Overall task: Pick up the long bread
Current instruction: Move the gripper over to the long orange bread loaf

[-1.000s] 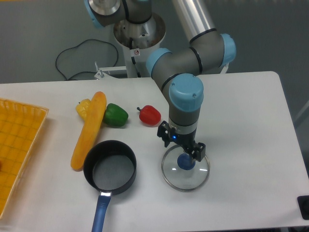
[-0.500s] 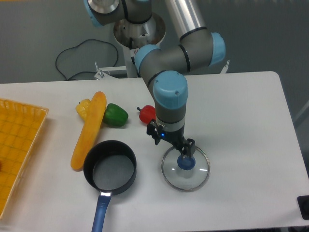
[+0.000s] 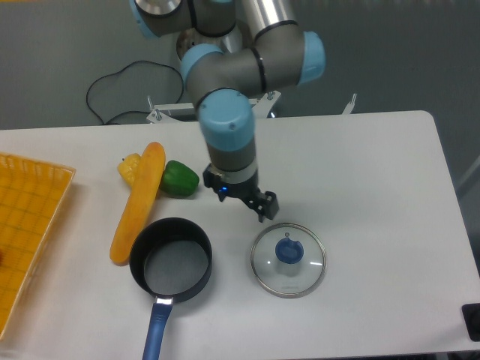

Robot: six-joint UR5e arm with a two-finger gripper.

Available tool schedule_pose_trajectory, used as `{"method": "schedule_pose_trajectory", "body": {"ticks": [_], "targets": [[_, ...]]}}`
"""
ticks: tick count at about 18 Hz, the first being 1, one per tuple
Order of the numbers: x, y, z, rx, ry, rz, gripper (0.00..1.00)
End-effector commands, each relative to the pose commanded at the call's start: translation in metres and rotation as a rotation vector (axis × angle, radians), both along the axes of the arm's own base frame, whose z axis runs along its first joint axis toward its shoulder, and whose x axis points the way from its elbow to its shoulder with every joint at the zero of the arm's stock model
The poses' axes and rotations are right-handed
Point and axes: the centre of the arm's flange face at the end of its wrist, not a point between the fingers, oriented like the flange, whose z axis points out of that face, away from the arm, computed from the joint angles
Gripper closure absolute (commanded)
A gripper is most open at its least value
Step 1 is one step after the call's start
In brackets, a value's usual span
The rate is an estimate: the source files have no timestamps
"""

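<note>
Since the long bread [image 3: 138,202] looks like smooth moulded plastic, I judge it light and stiff, unlikely to bend or break, but slick enough to slide between the pads if I catch it off-centre. I would take it across its slim width near the middle of its length, so that neither end tips down. It lies flat on the white worktop [image 3: 375,172], slanting from its upper end, just beside a yellow pepper [image 3: 129,167] and a green pepper [image 3: 180,178], down to its lower end close by the rim of the black pan [image 3: 171,259]. My pincer [image 3: 241,201] hangs well to the right of the loaf, past the green pepper and above the gap between the pan and the glass lid [image 3: 289,259]. It holds nothing, and its fingers stand apart. An orange tray [image 3: 30,225] sits at the left edge.
</note>
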Motion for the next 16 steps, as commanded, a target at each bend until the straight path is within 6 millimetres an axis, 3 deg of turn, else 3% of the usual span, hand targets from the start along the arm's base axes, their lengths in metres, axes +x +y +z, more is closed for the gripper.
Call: {"method": "schedule_pose_trajectory", "body": {"ticks": [2,5,9,16], "targets": [[0.032,0.006,-0.004,-0.012,-0.001,0.002,0.00],[0.060,0.017,-0.004,-0.009,0.002,0.001,0.00],[0.112,0.031,-0.024,-0.047,0.001,0.012,0.00],[0.147,0.036,-0.059,-0.111,-0.007,-0.002,0.00]]}}
